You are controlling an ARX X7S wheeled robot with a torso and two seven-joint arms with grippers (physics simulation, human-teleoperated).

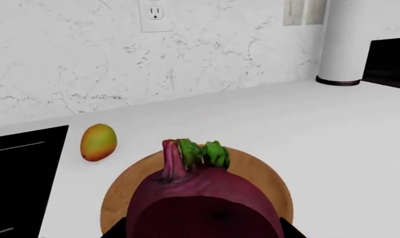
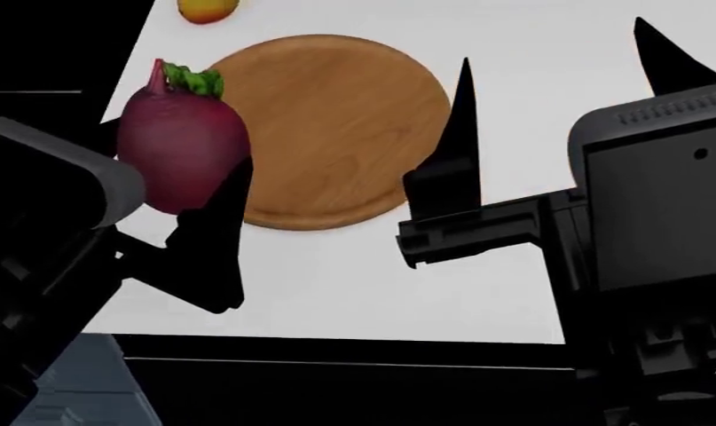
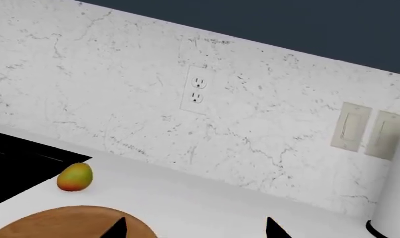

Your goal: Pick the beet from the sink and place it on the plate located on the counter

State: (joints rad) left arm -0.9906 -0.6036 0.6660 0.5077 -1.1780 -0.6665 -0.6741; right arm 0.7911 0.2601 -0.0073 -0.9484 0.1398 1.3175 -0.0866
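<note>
Purple beet (image 2: 180, 146) sits clamped in left gripper (image 2: 174, 191) beside plate (image 2: 334, 129).

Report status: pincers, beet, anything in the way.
Left pincer shut on beet, held at the wooden plate edge. Right pincer open, empty. Mango on the counter beside the plate, clear of it.

Purple-red beet (image 2: 180, 142), wood-grained brown plate (image 2: 334, 133)

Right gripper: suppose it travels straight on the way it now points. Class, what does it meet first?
Probably the marble backsplash wall. The right gripper is open and empty, aimed over the plate and counter. Nothing stands in its line, though depth is uncertain.
</note>
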